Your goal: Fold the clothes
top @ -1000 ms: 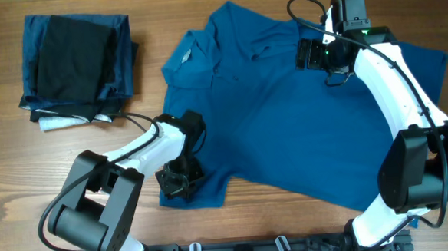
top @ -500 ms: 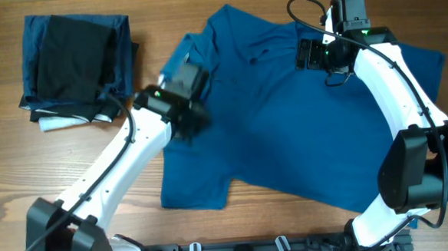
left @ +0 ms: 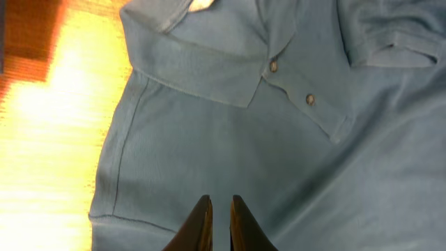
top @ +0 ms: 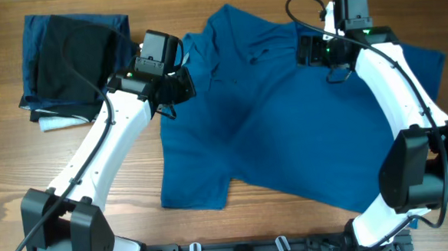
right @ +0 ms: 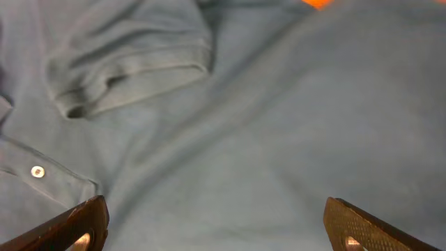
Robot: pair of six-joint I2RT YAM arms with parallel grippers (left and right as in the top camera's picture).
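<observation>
The shirt [top: 301, 129] is spread out for folding — the left claw [left: 217, 206] is held nearly closed (empty) beside the collar [left: 202, 70], the right claw [right: 212, 216] wide open.

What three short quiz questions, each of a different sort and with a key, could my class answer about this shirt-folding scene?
1. True or false: the right hand is shut on the blue shirt.
2. Where is the dark pile of clothes? A) on the table, beside the shirt; B) on top of the shirt; C) in the right hand.
3. How many buttons show below the collar in the left wrist view?
Key: 1 false, its fingers stand wide open over the cloth. 2 A. 3 two.
</observation>
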